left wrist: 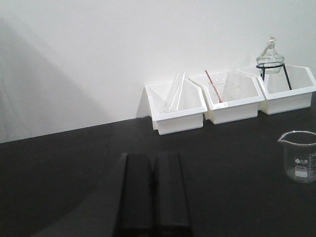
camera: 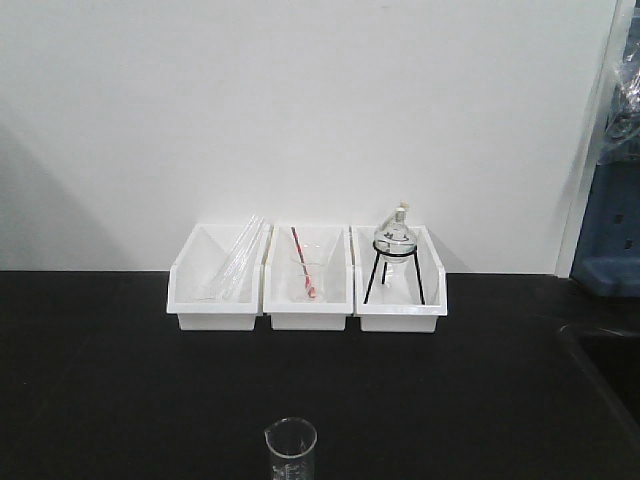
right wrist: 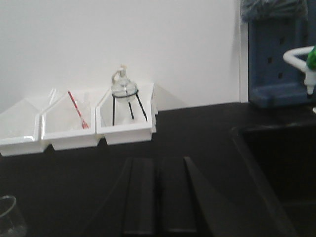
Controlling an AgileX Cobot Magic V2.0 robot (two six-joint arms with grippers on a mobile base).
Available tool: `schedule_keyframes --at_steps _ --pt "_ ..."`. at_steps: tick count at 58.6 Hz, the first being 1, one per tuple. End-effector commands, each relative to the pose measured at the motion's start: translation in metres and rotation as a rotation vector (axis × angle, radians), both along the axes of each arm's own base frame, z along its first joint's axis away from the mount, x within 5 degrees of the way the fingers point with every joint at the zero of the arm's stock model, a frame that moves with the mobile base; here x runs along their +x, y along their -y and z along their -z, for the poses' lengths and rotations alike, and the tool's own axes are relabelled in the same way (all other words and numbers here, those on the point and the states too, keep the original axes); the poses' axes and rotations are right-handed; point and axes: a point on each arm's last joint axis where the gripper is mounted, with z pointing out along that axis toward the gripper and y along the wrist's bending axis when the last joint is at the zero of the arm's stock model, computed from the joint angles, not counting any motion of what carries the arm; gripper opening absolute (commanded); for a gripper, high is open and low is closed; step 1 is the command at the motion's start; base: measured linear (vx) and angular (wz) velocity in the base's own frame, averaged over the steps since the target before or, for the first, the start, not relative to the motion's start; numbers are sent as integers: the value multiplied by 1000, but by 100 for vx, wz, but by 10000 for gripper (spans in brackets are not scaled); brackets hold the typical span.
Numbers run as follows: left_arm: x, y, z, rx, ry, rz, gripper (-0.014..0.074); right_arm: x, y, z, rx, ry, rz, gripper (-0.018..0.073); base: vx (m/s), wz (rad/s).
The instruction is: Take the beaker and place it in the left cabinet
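The beaker [camera: 291, 448], small clear glass with a pour spout and white marks, stands upright on the black bench near the front edge in the front view. The left wrist view has the beaker [left wrist: 299, 156] at its right edge; only part of the beaker [right wrist: 9, 217] shows at the bottom left of the right wrist view. My left gripper [left wrist: 153, 158] is shut and empty, low over the bench to the beaker's left. My right gripper [right wrist: 157, 160] is shut and empty, to the beaker's right. The left cabinet is the left white bin by the wall.
Three white bins stand in a row by the wall: glass rods [camera: 235, 262] in the left one, a glass funnel with a red rod [camera: 306, 267] in the middle, a round-bottom flask on a black tripod [camera: 394, 255] in the right. A black sink [right wrist: 276, 168] and a blue rack [camera: 610, 215] are at the right.
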Motion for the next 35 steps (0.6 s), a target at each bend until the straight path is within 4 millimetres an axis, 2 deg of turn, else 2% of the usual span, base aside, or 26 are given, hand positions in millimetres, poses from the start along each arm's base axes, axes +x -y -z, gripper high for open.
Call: schedule_keyframes --at_steps 1,11,18,27,30,35 --pt "-1 0 -2 -15 76 4 1 14 -1 -13 -24 53 -3 220 0 0" --pt "-1 0 -2 -15 76 4 1 32 -2 -6 -26 9 -9 451 0 0" --pt "-1 0 -2 -15 76 4 1 45 -3 -4 -14 21 -15 559 0 0" --pt "-1 0 -2 -15 76 4 1 68 -7 4 -15 22 -48 589 0 0" --pt "-1 0 -2 -15 76 4 1 78 -16 10 -45 17 -103 588 0 0" --pt "-1 0 -2 -15 76 4 1 89 -41 14 -136 74 -279 588 0 0"
